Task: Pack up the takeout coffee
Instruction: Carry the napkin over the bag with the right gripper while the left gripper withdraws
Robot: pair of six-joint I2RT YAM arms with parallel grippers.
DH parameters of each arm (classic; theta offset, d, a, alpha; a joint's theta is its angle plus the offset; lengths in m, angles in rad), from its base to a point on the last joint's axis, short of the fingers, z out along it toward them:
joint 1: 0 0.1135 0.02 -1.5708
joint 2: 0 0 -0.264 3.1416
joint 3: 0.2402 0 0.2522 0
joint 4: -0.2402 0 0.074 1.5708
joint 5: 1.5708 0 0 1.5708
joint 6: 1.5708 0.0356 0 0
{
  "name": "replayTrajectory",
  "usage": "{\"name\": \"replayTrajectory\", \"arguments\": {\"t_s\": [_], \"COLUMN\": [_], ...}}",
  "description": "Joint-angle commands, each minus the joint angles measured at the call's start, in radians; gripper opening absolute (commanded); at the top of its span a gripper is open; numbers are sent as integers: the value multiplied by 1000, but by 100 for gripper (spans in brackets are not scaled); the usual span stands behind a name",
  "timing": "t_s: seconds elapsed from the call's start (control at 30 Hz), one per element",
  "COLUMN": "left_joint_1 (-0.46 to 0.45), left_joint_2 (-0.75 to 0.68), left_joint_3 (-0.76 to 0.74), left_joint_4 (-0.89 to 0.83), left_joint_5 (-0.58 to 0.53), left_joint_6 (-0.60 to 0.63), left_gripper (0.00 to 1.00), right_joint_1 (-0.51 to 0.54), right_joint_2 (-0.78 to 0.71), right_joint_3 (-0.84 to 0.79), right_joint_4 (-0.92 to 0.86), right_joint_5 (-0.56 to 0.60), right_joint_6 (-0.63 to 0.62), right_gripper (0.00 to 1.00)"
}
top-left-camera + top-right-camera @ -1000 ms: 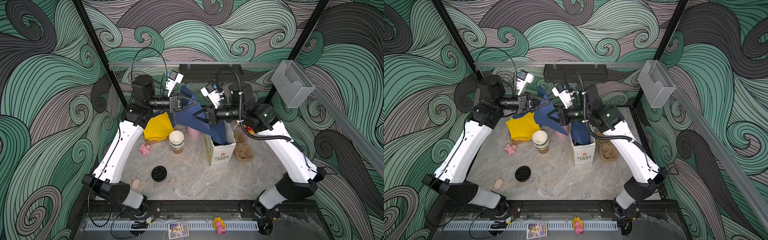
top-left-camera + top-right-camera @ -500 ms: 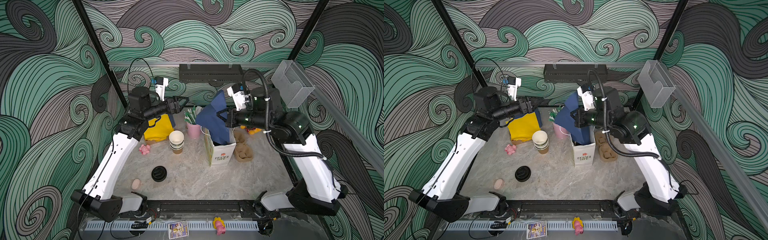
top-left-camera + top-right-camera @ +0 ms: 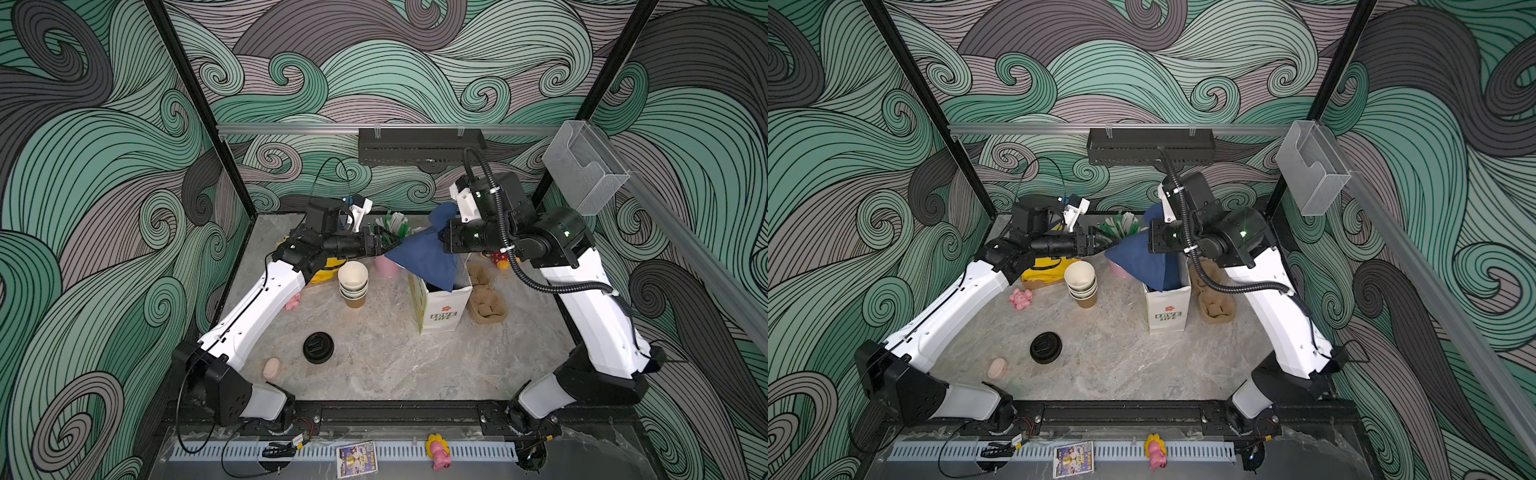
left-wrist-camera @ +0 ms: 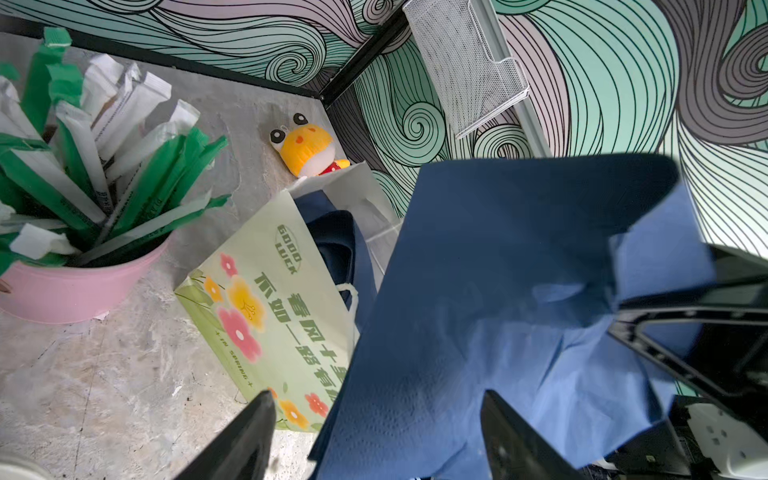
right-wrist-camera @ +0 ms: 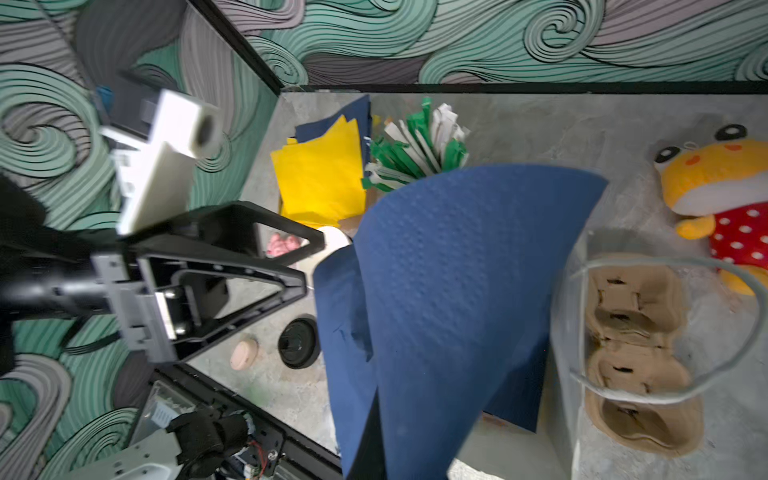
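A stack of brown paper cups (image 3: 353,282) (image 3: 1081,282), white inside and without a lid, stands left of the white paper bag (image 3: 440,307) (image 3: 1167,309). The black lids (image 3: 318,347) (image 3: 1045,347) (image 5: 298,343) lie nearer the front. My right gripper (image 5: 374,449) is shut on a dark blue napkin (image 3: 424,257) (image 3: 1142,259) (image 4: 478,311) that hangs over the bag's mouth and hides its fingers. My left gripper (image 3: 390,245) (image 3: 1100,243) (image 4: 376,411) is open at the napkin's left corner, nothing pinched.
A pink cup of green-white straws (image 3: 386,266) (image 4: 75,282) stands behind the napkin. Yellow napkins (image 3: 328,266) (image 5: 320,183) lie under the left arm. A brown cup carrier (image 3: 486,299) (image 5: 636,340) and a frog plush (image 4: 305,149) lie right of the bag.
My left gripper has let go of the blue napkin and opened. The right arm has swung the napkin rightwards until it hangs over the bag.
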Motion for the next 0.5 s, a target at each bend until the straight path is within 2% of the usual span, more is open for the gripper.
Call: {"name": "replayTrajectory", "arguments": {"t_s": [0.0,0.07,0.13,0.2,0.3,0.47], "left_joint_1": [0,1,1,2,0,-4], "left_joint_2": [-32,-47,-50,-38,-8,10], "left_joint_3": [-6,-28,-41,-37,-25,-9], "left_joint_4": [8,43,69,76,83,99], "left_joint_5": [-99,-154,-167,-124,-1,144], "left_joint_6": [24,1,-15,-16,-19,-13], "left_gripper": [79,79,79,79,80,79], "right_joint_1": [6,7,4,2,0,1], "right_joint_2": [-70,-119,-159,-189,-191,-124], "right_joint_3": [78,52,20,-21,-60,-79], "right_joint_4": [88,138,140,125,73,-1], "right_joint_5": [-83,-49,53,146,240,264], "right_joint_6": [-25,-42,-61,-70,-64,-63], "right_gripper": [0,0,0,0,0,0]}}
